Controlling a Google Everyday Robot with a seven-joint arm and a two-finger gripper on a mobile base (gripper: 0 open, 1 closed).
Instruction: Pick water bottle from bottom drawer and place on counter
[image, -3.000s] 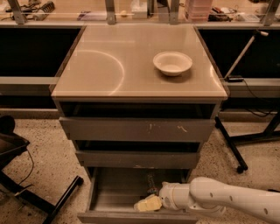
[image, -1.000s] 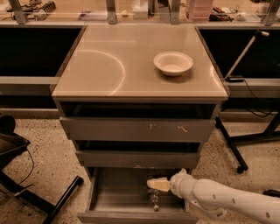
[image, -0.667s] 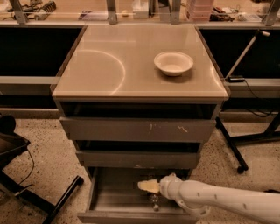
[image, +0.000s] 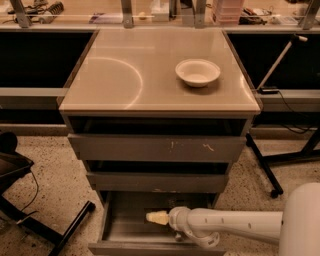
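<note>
The bottom drawer (image: 125, 225) is pulled open below two other grey drawers. My gripper (image: 157, 217) reaches into it from the right on a white arm and hovers over the middle of the tray, pointing left. A small slim shape that looks like the water bottle (image: 177, 235) lies just under the gripper's wrist near the drawer front, mostly hidden by the arm. The gripper is not around it. The tan counter (image: 130, 75) with its curved arc mark tops the cabinet.
A white bowl (image: 197, 72) sits on the right part of the counter. The top drawer (image: 155, 147) with scratch marks and the middle drawer (image: 155, 181) stick out slightly. A dark stand leg (image: 70, 230) lies on the floor left, another stand (image: 265, 172) at right.
The gripper came down and has moved left across the tray. The small bottle-like shape now lies behind its tip, under the wrist.
</note>
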